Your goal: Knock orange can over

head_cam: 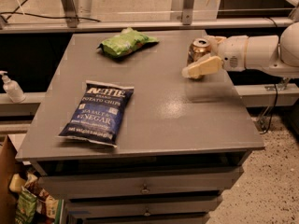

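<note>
The orange can (198, 52) stands at the right side of the grey table (154, 106), bronze body with a silver top. My gripper (203, 58) reaches in from the right on a white arm (254, 52). It is open. The near pale finger (202, 67) lies across the front of the can's lower part, touching or almost touching it. The far finger is mostly hidden behind the can. The can looks upright or leaning only slightly.
A green snack bag (125, 42) lies at the table's back middle. A blue chip bag (99, 112) lies front left. A sanitizer bottle (11, 87) stands on a ledge at the left. Drawers (142, 188) sit below the tabletop.
</note>
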Robot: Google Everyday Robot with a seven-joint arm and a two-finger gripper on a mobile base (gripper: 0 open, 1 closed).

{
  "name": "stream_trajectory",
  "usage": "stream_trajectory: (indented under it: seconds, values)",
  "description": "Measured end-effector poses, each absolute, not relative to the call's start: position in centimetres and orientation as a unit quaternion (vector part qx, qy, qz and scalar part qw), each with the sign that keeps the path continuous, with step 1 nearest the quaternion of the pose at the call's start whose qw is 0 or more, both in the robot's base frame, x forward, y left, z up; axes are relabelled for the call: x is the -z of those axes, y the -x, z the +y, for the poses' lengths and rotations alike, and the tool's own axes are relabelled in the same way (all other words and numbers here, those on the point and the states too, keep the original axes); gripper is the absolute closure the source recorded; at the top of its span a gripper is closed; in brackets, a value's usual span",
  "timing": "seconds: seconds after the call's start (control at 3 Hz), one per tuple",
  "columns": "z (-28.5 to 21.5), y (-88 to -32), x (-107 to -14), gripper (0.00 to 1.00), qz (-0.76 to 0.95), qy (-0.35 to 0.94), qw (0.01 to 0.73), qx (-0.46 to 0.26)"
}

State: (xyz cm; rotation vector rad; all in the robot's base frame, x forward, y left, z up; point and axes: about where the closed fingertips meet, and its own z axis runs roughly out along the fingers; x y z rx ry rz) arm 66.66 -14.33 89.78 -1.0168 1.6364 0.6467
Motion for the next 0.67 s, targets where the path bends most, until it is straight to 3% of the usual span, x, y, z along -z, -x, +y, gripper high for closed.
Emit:
stream_trajectory:
  seconds: [0.67]
  values:
    - [-8.8,-58.5,-91.8,0.0,0.661,0.435,0.483,-0.376]
